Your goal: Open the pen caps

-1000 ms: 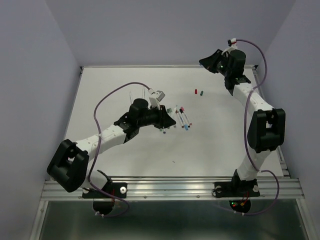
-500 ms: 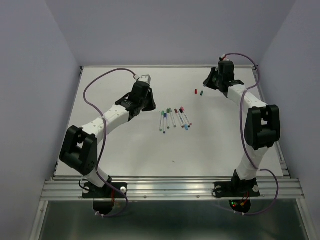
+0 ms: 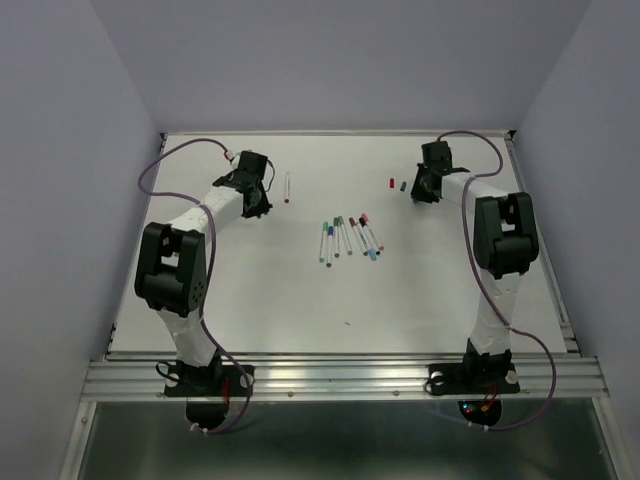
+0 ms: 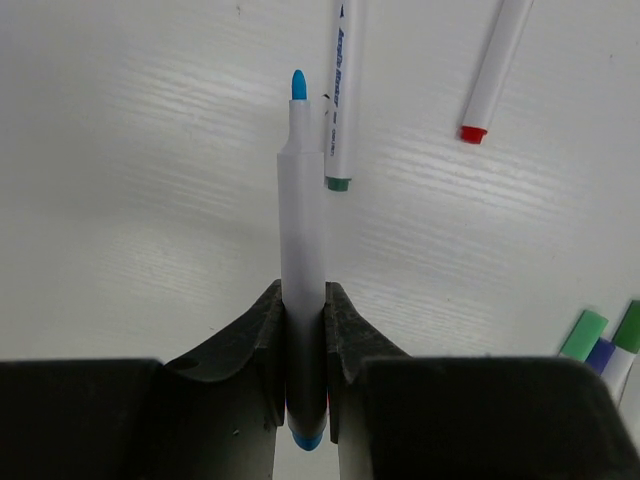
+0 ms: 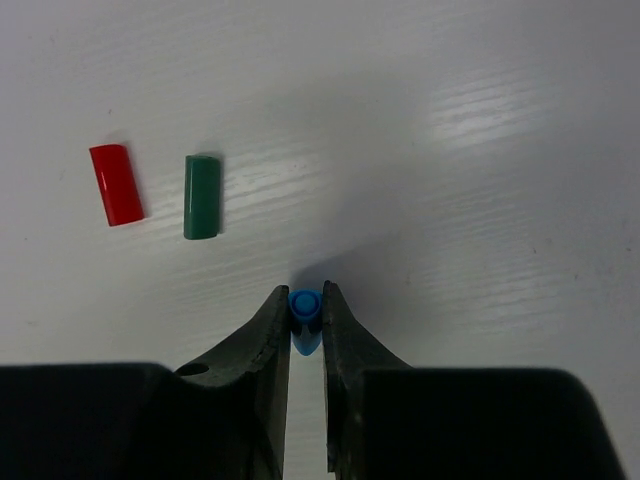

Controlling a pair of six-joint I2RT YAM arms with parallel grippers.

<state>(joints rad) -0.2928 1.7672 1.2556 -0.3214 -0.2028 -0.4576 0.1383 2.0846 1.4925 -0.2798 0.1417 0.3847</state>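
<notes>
An uncapped blue-tipped pen (image 4: 301, 200) is being gripped by the left gripper (image 4: 302, 305) at centre frame. A blue cap (image 5: 305, 312) is being pinched by the right gripper (image 5: 305, 300), with the red cap (image 5: 116, 185) and green cap (image 5: 201, 196) lying upper left.

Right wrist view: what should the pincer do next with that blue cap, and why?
Probably open the right pincer and leave the blue cap on the table: it is off the blue pen, and the green cap and red cap already lie loose ahead.
</notes>
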